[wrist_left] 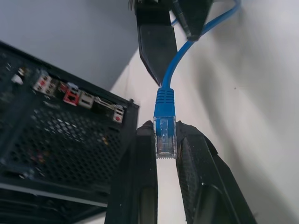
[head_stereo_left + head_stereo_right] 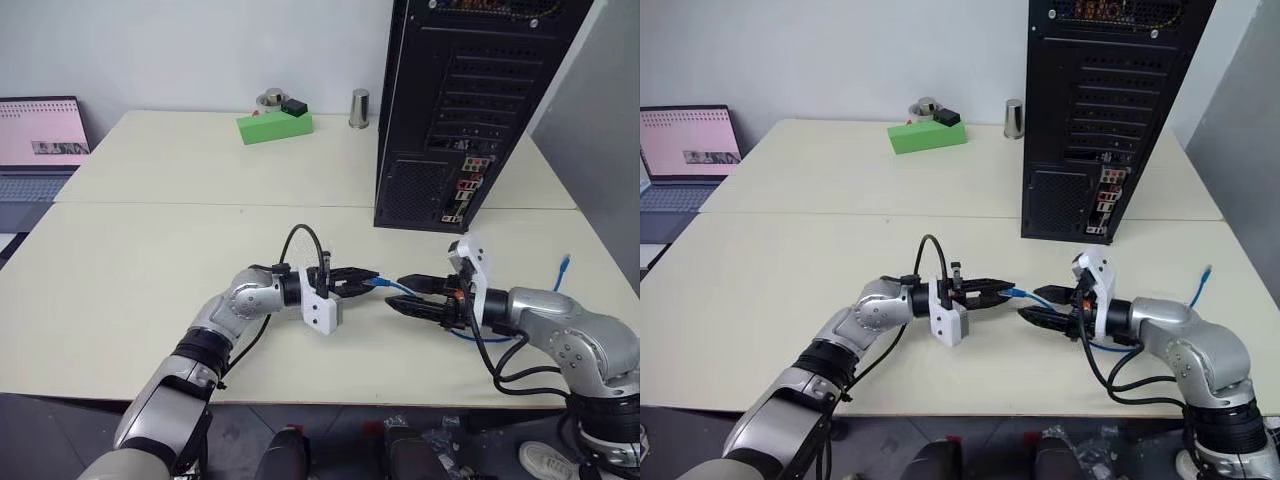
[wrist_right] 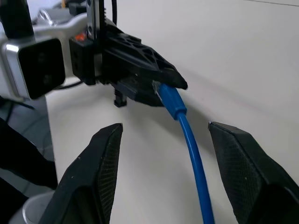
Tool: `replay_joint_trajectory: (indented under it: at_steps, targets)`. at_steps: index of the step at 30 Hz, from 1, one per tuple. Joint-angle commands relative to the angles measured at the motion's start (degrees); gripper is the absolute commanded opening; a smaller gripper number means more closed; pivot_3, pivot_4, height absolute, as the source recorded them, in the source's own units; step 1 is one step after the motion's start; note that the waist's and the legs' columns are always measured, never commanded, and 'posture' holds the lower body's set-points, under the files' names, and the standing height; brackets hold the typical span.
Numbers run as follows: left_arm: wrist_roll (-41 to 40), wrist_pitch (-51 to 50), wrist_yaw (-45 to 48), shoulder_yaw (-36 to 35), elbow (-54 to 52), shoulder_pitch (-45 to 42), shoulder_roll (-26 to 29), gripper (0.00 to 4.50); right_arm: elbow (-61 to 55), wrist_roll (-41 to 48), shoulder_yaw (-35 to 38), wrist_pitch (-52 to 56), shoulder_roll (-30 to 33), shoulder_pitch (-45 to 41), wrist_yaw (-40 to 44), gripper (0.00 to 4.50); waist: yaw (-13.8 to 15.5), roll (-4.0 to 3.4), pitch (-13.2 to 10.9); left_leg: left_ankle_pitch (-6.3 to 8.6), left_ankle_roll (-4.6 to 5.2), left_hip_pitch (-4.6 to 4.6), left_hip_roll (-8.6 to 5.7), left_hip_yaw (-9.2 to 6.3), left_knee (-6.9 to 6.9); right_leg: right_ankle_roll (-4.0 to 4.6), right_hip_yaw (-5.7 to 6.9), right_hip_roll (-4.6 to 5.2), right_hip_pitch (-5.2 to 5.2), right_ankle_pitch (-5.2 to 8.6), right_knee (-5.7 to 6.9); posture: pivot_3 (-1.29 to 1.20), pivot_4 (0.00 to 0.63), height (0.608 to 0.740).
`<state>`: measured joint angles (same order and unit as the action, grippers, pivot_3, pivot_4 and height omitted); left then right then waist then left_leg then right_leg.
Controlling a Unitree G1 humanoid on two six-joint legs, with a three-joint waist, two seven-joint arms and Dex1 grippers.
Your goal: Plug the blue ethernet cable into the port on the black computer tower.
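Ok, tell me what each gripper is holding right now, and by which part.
The left gripper is shut on the blue ethernet cable, pinching its clear plug at the end. The right gripper is open, its fingers either side of the cord, holding nothing.

— What's on the pale cream table [image 2: 790, 260]?

— Toward the back on the right, the tall black metal computer tower [image 2: 1105, 110] stands upright, rear face toward the camera, with slotted covers, a mesh grille and a narrow strip of coloured connectors.

— And the arms?

— They meet in front of it. The left gripper [image 2: 1002, 291] points right, its black fingers closed on the plug end of the thin bright blue ethernet cable [image 2: 1040, 297]. The right gripper [image 2: 1037, 305] faces it, fingers parted, the cord passing between them (no visible contact).

— Anything else?

— A green block [image 2: 927, 136] and a small metal cylinder [image 2: 1014, 118] at the back, an open laptop [image 2: 685, 150] far left.
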<state>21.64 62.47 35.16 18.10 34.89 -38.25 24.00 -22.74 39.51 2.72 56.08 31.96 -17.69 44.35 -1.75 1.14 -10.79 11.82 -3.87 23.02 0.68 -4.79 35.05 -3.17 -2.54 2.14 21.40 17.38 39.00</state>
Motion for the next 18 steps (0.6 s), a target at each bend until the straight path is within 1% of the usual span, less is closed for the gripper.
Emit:
replay_joint_trajectory:
  at_steps: [1, 10, 13, 18]
  targets:
    - [2.7, 4.2, -5.2, -0.6, 0.3, -1.9, 0.8, 0.27, -1.6, 2.7, 1.6, 0.8, -1.0, -1.7, -1.8, 3.09, 0.0, 0.0, 0.0, 0.0, 0.0, 0.0, 0.0, 0.0, 0.0, 0.0, 0.0, 0.0, 0.0, 0.0, 0.0, 0.0, 0.15, 0.74]
    - [5.0, 5.3, -9.2, 1.2, 1.7, -3.3, 1.5, 0.27, 0.6, 5.0, 1.6, 0.9, -3.2, -3.7, -3.7, 3.09, -0.1, 0.0, 0.0, 0.0, 0.0, 0.0, 0.0, 0.0, 0.0, 0.0, 0.02, -0.01, 0.0, 0.0, 0.01, 0.0, 0.15, 0.74]
    - [5.4, 5.4, -10.0, 1.6, 1.8, -3.4, 1.8, 0.27, 1.4, 5.2, 1.6, 0.7, -3.1, -4.0, -3.9, 2.55, -0.1, 0.0, 0.0, 0.0, 0.0, 0.0, 0.0, 0.0, 0.0, 0.0, 0.02, -0.01, 0.0, 0.0, 0.01, 0.0, 0.15, 0.74]
    - [5.5, 5.6, -11.2, 2.0, 1.7, -3.4, 2.1, 0.27, 1.8, 5.7, 1.6, 0.7, -2.7, -4.2, -3.9, 1.4, -0.1, 0.0, 0.0, 0.0, 0.0, 0.0, 0.0, -0.01, -0.01, 0.0, 0.03, -0.01, 0.0, 0.0, 0.01, 0.0, 0.15, 0.74]
